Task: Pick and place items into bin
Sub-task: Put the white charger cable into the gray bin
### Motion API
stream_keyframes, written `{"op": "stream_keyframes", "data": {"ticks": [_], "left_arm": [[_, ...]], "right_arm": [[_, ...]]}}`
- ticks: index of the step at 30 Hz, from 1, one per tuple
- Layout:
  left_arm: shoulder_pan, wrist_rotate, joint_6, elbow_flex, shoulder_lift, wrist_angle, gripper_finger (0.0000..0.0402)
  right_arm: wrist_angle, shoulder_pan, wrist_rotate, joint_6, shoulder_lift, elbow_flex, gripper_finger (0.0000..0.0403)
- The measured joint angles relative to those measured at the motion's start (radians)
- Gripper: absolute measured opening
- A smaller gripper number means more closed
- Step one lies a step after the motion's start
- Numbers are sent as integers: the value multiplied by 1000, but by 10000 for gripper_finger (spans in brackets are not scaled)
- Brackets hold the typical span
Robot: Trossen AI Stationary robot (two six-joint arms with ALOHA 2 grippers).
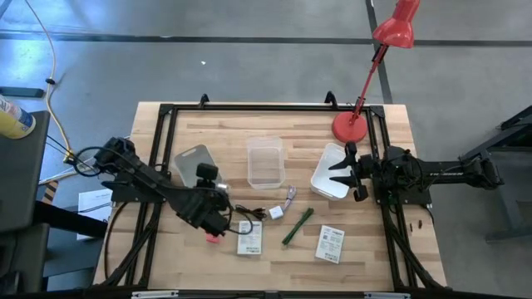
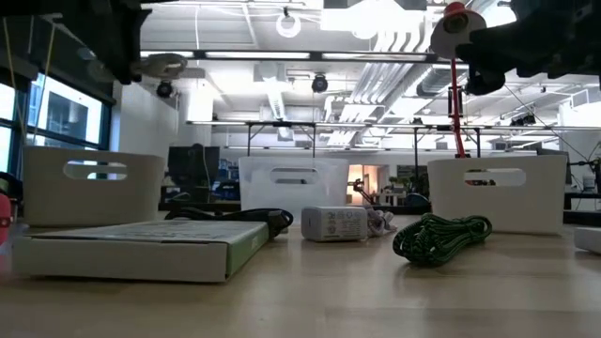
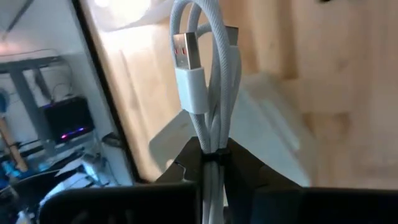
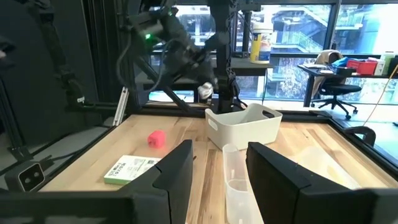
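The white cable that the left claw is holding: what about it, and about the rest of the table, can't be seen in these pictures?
- White cable: its lower end is hidden between the left gripper fingers in the left wrist view; too small from above.
- Packet print: too small to read from above.
- Pink cube: partly hidden under the left arm from above.
- Right gripper: open and empty; in the low view it is cut off by the top edge.

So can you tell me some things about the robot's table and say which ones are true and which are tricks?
1. The left gripper is shut on a white cable. True.
2. The right gripper is carrying a pink cube. False: its fingers are open and empty.
3. A red lamp stands on the table. True.
4. The green cord lies inside the clear bin. False: it lies on the table.
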Motion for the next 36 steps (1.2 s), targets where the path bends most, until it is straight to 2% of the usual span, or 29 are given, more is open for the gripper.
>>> {"op": "stream_keyframes", "data": {"ticks": [3, 7, 12, 18, 22, 28, 36], "left_arm": [[20, -27, 99, -59, -40, -1, 28], [54, -54, 206, -179, -78, -6, 25], [126, -55, 220, -350, -140, -1, 13], [216, 19, 295, -494, -232, 173, 36], [248, 42, 349, -516, -268, 241, 46], [245, -16, 414, -506, -272, 233, 59], [246, -24, 496, -506, -272, 252, 96]], "right_arm": [[-15, 0, 3, 2, 0, 0, 142], [-32, 0, 8, 17, 0, 0, 142], [-37, 0, 8, 28, 4, 0, 142], [-36, 0, 37, 28, 5, 0, 142], [-29, 0, 56, 28, 5, 0, 142], [-22, 0, 57, 28, 5, 0, 142], [-22, 0, 56, 26, 5, 0, 142]]}}
